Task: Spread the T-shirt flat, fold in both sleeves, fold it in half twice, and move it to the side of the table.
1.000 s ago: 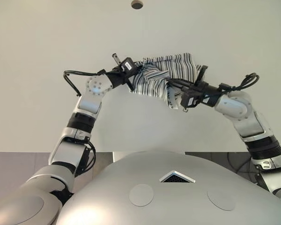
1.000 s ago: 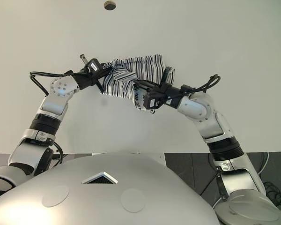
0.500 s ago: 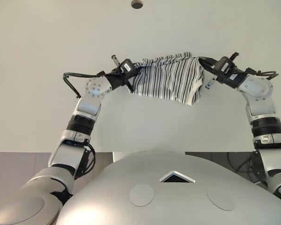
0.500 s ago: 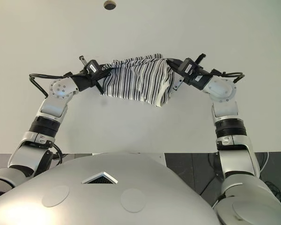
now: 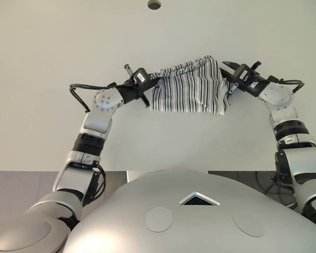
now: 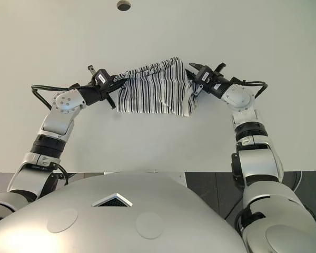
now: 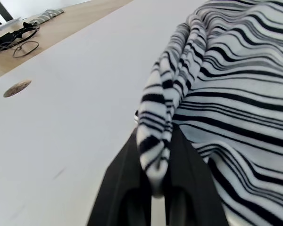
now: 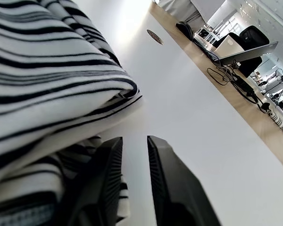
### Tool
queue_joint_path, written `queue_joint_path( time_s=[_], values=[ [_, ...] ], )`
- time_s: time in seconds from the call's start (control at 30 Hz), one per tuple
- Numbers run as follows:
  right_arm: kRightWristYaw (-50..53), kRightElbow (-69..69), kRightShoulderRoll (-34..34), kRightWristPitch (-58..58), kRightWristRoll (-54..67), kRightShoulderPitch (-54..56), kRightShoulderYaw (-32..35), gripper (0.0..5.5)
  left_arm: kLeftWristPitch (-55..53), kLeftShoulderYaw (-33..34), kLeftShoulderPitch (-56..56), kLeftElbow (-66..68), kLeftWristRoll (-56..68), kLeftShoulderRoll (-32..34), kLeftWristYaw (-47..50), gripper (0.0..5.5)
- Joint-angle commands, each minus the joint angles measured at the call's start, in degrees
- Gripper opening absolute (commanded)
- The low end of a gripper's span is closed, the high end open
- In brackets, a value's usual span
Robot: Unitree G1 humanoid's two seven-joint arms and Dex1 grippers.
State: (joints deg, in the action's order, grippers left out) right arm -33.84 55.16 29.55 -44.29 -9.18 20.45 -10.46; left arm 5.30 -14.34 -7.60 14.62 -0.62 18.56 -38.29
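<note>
Left claw is clamped on a rolled bunch of the striped T-shirt. The right claw is opening at the shirt's opposite edge, and it has no hold. The cloth spans between the two claws over the white counter, rumpled and not yet flat. With the right side not held, pulling the arms apart would likely slip it free and leave the shirt dangling in a heap from the left claw
</note>
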Motion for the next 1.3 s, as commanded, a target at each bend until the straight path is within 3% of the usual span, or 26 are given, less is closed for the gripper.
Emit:
queue_joint_path(
  time_s=[0.03,0.07,0.2,0.3,0.33,0.63,0.7,0.83,0.93,1.17,1.3],
  values=[
    [1.7,1.39,2.1,0.2,-2.99,-1.46,-0.95,1.67,-2.04,1.47,-0.54,-0.66,1.37,-0.13,0.2,0.12],
    [1.98,1.5,2.31,0.04,-2.82,-1.54,-0.88,1.89,-2.77,2.04,-0.99,-0.55,2.14,-0.5,0.28,0.12],
    [3.01,1.69,2.23,-0.35,-2.52,-2.37,-1.0,1.92,-6.98,5.02,-3.79,-0.66,5.96,-1.95,0.39,0.12],
    [3.88,1.49,1.83,-0.42,-2.37,-2.58,-1.0,1.92,-5.12,3.32,-4.66,-0.56,2.5,-1.74,1.81,0.12],
    [4.14,1.46,1.66,-0.4,-2.39,-2.55,-1.06,1.94,-4.83,2.19,-4.6,-0.49,1.58,-1.49,1.19,0.48],
    [5.44,0.24,1.75,-0.07,-1.99,-3.63,-1.02,1.94,-0.07,-6.25,-1.61,-1.6,-4.78,2.96,-4.5,1.84],
    [6.64,0.01,2.39,0.44,-1.61,-3.72,-0.11,1.94,-0.59,-4.74,-3.14,0.51,-4.69,2.5,-2.7,1.84],
    [12.29,0.42,4.19,1.36,3.97,-2.85,7.54,1.94,-2.06,5.97,-7.7,2.08,2.55,-1.24,5.17,1.84],
    [10.87,-2.92,3.99,0.8,7.86,-3.93,10.72,1.94,-2.96,10.66,-8.15,-1.66,9.11,-2.83,4.91,1.84],
    [8.38,-22.65,0.44,3.21,8.3,-7.91,8.32,1.94,-5.54,11.07,-5.78,-11.09,14.83,-3.7,2.4,1.84],
    [0.35,-36.2,-4.72,10.95,11.46,-7.56,-0.15,1.94,-3.94,13.32,-5.32,-12.21,14.62,-4.71,5.72,1.84]
  ],
)
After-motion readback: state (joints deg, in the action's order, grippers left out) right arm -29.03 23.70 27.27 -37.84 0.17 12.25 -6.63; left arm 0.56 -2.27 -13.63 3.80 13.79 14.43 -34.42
